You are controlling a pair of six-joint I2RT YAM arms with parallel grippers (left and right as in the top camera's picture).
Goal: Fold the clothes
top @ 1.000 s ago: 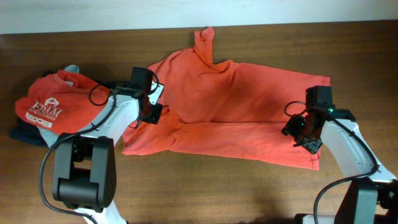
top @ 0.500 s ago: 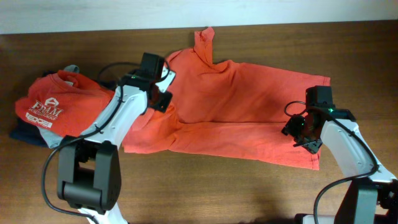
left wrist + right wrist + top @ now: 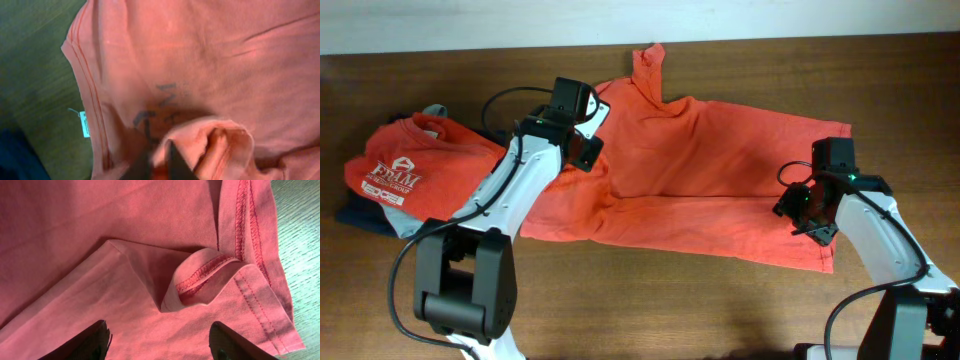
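The large coral-red T-shirt (image 3: 720, 170) lies spread across the table, partly folded along its length. My left gripper (image 3: 582, 158) is shut on a bunched fold of its left edge (image 3: 210, 145) and holds it over the shirt body, where navy lettering (image 3: 160, 107) shows. My right gripper (image 3: 804, 214) is open and hovers just above the shirt's right end, near a curled hem (image 3: 207, 277). A red tee with white "FRAM" print (image 3: 405, 165) sits folded at the left on navy (image 3: 360, 215) and grey garments.
The wooden table's bare top (image 3: 650, 310) runs along the front. A pale wall edge (image 3: 470, 25) lines the back. A small white label (image 3: 84, 123) hangs at the shirt's hem in the left wrist view.
My left gripper has carried the shirt's left edge up and to the right, over the body. The lower-left corner of the shirt has drawn in. The right arm has not moved.
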